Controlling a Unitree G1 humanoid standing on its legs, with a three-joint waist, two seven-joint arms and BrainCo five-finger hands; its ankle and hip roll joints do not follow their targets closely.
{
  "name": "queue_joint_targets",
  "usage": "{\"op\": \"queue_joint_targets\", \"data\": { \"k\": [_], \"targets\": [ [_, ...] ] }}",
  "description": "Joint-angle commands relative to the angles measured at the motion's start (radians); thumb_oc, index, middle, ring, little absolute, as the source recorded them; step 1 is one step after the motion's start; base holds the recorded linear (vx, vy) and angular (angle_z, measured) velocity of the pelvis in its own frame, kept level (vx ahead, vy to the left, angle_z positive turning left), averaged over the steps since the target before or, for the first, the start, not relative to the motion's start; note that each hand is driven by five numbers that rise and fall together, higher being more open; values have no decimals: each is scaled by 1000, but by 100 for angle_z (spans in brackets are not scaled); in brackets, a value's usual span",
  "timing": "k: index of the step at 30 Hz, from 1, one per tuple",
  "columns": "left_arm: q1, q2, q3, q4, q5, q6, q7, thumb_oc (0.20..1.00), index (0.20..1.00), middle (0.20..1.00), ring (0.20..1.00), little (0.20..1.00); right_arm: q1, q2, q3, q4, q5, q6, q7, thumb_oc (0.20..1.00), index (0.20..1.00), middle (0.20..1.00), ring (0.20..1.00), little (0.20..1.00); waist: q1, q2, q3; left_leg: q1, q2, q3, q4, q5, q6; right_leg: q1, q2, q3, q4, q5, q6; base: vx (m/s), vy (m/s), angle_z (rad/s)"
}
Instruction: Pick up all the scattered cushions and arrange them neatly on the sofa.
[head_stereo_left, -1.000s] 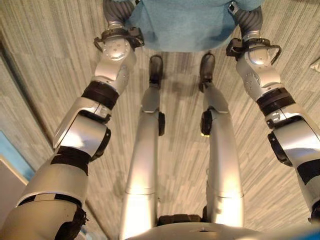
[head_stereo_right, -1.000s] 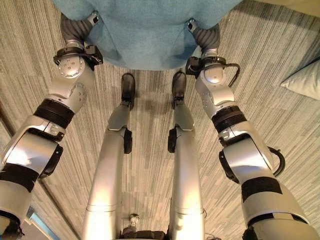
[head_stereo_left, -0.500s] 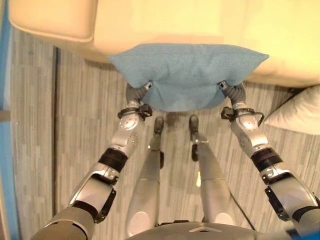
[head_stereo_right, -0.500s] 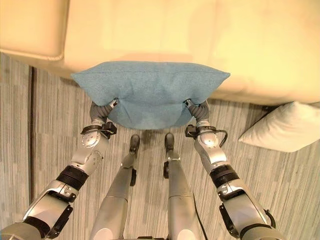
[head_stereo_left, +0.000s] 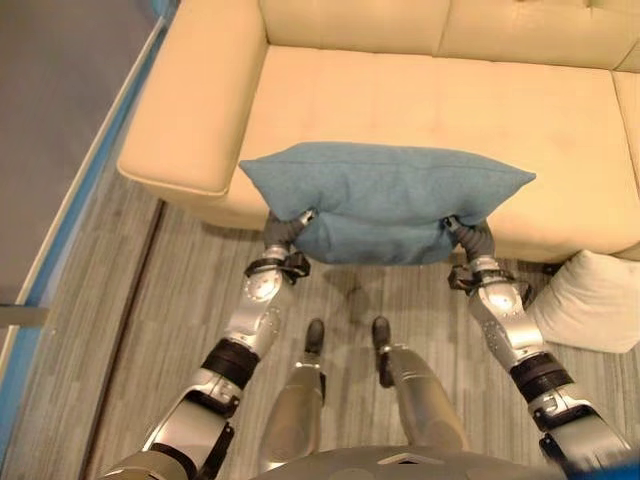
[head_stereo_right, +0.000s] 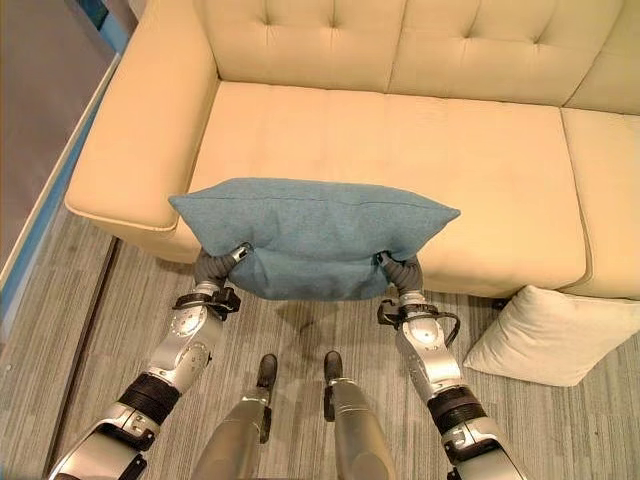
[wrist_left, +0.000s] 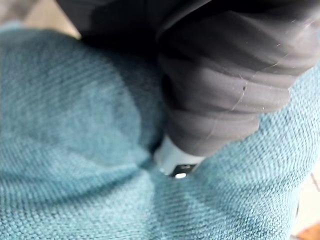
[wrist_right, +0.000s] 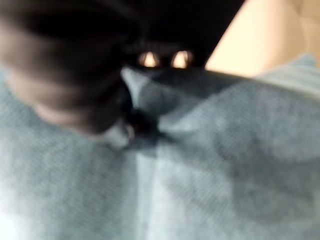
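The blue cushion (head_stereo_right: 314, 237) hangs mid-frame at the cream sofa (head_stereo_right: 400, 140) seat's front edge, carried between left hand (head_stereo_right: 212, 265) and right hand (head_stereo_right: 401, 271); their fingers are buried, grip unreadable; next, set it against the backrest; a white cushion (head_stereo_right: 555, 336) waits lower right on the floor.

1 blue cushion (head_stereo_right: 315, 232), 1 cream cushion (head_stereo_right: 550, 335), 1 sofa (head_stereo_right: 480, 150)

Both arms reach forward, left robot hand (head_stereo_left: 287, 230) and right robot hand (head_stereo_left: 470, 238) level.

A living room: cream tufted sofa (head_stereo_right: 400, 120), striped carpet (head_stereo_right: 60, 330).
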Motion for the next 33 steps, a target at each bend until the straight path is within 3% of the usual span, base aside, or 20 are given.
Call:
{"op": "queue_joint_targets", "data": {
  "k": [1,6,8,9,11,13,15,16,17,19,22,24,25,26,28,29,30,31,32,33],
  "targets": [
    [-15,-69,-31,-118,32,-57,-90,200,200,200,200,200,-14,51,45,-124,-67,-61,57,200,200,200,200,200,18,-31,-72,-44,-31,17,-55,122,-14,260,23,37,-256,84,97,237,166,-46],
    [63,-36,-5,-161,38,-47,-98,200,200,200,200,200,1,69,34,-135,-81,-47,71,200,200,200,200,200,36,-51,-122,70,-41,21,-35,35,44,330,-23,105,-242,100,167,206,219,-77],
    [85,-22,5,-177,40,-41,-100,200,200,200,200,200,4,74,34,-142,-85,-42,77,200,200,200,200,200,49,-58,-120,101,-49,41,-21,9,68,326,-40,123,-174,146,204,150,231,-50],
    [95,-17,10,-186,43,-34,-101,200,200,200,200,200,4,80,35,-144,-98,-38,78,200,200,200,200,200,55,-55,-115,133,-61,47,-10,-13,88,300,-52,125,-68,216,228,94,177,-56],
    [103,-11,13,-196,47,-33,-99,200,200,200,200,200,-2,84,38,-146,-102,-38,79,200,200,200,200,200,57,-50,-107,145,-64,53,1,-24,97,282,-59,115,-18,252,235,65,167,-30],
    [114,4,26,-203,65,-29,-97,200,200,200,200,200,-2,97,43,-140,-106,-34,82,200,200,200,200,200,64,-30,-104,195,-55,52,9,-51,108,251,-64,65,49,223,216,223,265,-12],
    [123,9,35,-203,71,-30,-98,200,200,200,200,200,-3,94,42,-137,-108,-31,89,200,200,200,200,200,62,-27,-116,238,-61,38,-3,-50,107,226,-49,22,-8,193,196,303,159,-34],
    [138,17,44,-208,64,-30,-102,200,200,200,200,200,-4,90,48,-130,-98,-31,95,200,200,200,200,200,59,-36,-127,282,-70,33,-20,-62,106,210,-28,-23,-129,178,188,199,32,-8],
    [138,17,44,-208,64,-30,-102,200,200,200,200,200,-4,90,48,-130,-98,-31,95,200,200,200,200,200,59,-36,-126,283,-70,33,-20,-62,106,211,-28,-24,-129,178,188,312,45,-3],
    [147,21,51,-205,65,-27,-105,200,200,200,200,200,-4,87,56,-123,-87,-32,104,200,200,200,200,200,52,-51,-132,336,-83,24,-38,-79,106,196,-1,-57,-262,205,189,275,27,-6],
    [152,14,51,-191,71,-22,-117,200,200,200,200,200,11,72,52,-127,-88,-22,114,200,200,200,200,200,18,-64,-140,406,-95,-30,-35,-87,93,156,39,-34,-356,264,203,390,0,2],
    [154,4,39,-189,70,-24,-130,200,200,200,200,200,33,63,45,-140,-85,-22,117,200,200,200,200,200,10,-63,-160,429,-88,-52,-23,-76,77,193,34,-3,-348,265,182,424,-53,53],
    [159,-9,35,-188,64,-20,-134,200,200,200,200,200,47,53,32,-149,-91,-20,116,200,200,200,200,200,-4,-51,-185,440,-66,-74,-5,-56,51,212,43,8,-330,248,156,310,-32,92],
    [160,-9,34,-188,64,-20,-134,200,200,200,200,200,47,53,32,-149,-91,-20,116,200,200,200,200,200,-6,-50,-185,440,-65,-75,-5,-56,51,213,43,7,-330,247,156,330,-50,93],
    [156,-25,24,-183,51,-20,-139,200,200,200,200,200,64,47,25,-153,-83,-21,117,200,200,200,200,200,-22,-37,-194,407,-47,-67,121,31,-28,247,37,-21,-327,227,135,196,-40,33],
    [138,-32,12,-176,45,-19,-139,200,200,200,200,200,59,42,22,-160,-81,-25,109,200,200,200,200,200,-29,-49,-181,335,-34,-39,241,86,-65,267,20,-18,-327,224,121,139,-79,18],
    [116,-34,-2,-166,41,-21,-143,200,200,200,200,200,50,38,32,-154,-75,-24,105,200,200,200,200,200,-19,-72,-164,277,-50,-38,321,90,-52,291,7,-12,-335,219,109,74,-72,34],
    [115,-34,-2,-165,41,-22,-143,200,200,200,200,200,49,39,32,-153,-74,-25,105,200,200,200,200,200,-18,-69,-162,273,-48,-38,331,84,-51,291,9,-12,-335,219,109,196,-143,21],
    [98,-35,-6,-165,42,-15,-132,200,200,200,200,200,38,39,34,-153,-66,-21,93,200,200,200,200,200,5,-101,-150,168,-55,16,287,14,11,328,1,-3,-358,209,107,166,-95,16],
    [98,-35,-6,-165,42,-15,-132,200,200,200,200,200,38,39,34,-154,-66,-21,93,200,200,200,200,200,8,-100,-147,172,-53,19,289,10,11,332,3,-1,-359,208,107,254,-108,-11]
  ]
}}
